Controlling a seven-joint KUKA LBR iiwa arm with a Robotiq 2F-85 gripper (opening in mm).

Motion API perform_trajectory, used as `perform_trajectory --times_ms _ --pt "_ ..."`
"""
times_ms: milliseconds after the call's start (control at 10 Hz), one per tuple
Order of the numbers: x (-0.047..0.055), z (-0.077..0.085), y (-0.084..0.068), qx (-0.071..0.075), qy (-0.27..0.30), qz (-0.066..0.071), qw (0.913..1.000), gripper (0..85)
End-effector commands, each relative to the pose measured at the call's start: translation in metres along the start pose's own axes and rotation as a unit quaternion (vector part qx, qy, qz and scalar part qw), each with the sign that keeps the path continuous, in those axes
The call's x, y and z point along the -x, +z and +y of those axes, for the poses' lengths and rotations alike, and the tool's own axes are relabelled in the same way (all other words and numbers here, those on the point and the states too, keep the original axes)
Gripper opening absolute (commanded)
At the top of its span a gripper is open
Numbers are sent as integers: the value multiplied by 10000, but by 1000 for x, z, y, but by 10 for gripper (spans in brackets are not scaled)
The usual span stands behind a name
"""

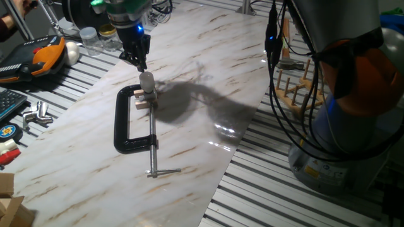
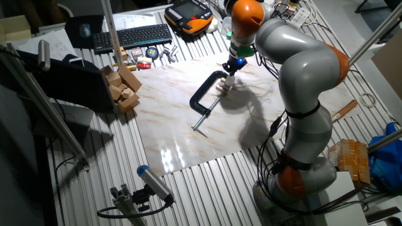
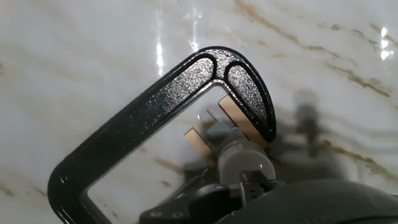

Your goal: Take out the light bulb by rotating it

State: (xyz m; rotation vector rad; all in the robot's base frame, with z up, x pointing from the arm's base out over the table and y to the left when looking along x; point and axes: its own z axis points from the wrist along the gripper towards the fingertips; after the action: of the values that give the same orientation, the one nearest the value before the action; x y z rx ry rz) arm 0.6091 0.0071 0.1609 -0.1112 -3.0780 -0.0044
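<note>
Gripper (image 1: 140,63) poised directly above the light bulb (image 1: 146,80), fingertips just over or at its crown; neither fixed view nor the hand view resolves the gap between the fingers, so whether they are parted or closed cannot be told. The light bulb stands upright, frosted dome uppermost, its base seated between small wooden blocks (image 1: 141,99) that are pinched in the black C-clamp (image 1: 123,123); in the hand view the bulb (image 3: 245,167) appears at the lower edge of the frame, just beside the curved end of the clamp frame (image 3: 186,81). The clamp lies flat on the marbled worktop (image 1: 189,75), its screw and cross-handle (image 1: 163,171) pointing toward the near edge. Farther left, off the marbled sheet, lie an orange-and-black tool (image 1: 38,58) and clear jars (image 1: 88,36). Step in hand, as judged: approach or first grasp of the bulb, which is not yet out. The next move calls for a centred, gentle closing on the dome, then rotation about its vertical axis, then a lift
</note>
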Motion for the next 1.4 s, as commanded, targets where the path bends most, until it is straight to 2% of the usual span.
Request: perform_trajectory --times_ms 0,100,200,300,400,500,600,700,800,900,1000,1200,1300 --pt "0 0 -1 56 1240 -61 9922 0" --pt "0 0 -1 58 1545 -162 9878 0" --pt "0 0 -2 128 2252 -292 9738 0" --pt "-1 0 -2 209 3238 -339 9453 0" --pt "-2 0 -2 216 4045 -296 9138 0" --pt "-1 0 -2 212 4862 -285 8731 0" --pt "-1 0 -1 261 5674 -304 8224 0" --pt "-1 0 -2 261 6547 -296 7549 0" --pt "-1 0 -3 234 7151 -261 6981 0" --pt "-1 0 -4 121 7629 -177 6461 0" --pt "-2 0 -4 76 7961 -99 6050 0" --pt "0 1 0 183 8495 31 5273 0" --pt "0 1 0 191 8693 93 4939 0"
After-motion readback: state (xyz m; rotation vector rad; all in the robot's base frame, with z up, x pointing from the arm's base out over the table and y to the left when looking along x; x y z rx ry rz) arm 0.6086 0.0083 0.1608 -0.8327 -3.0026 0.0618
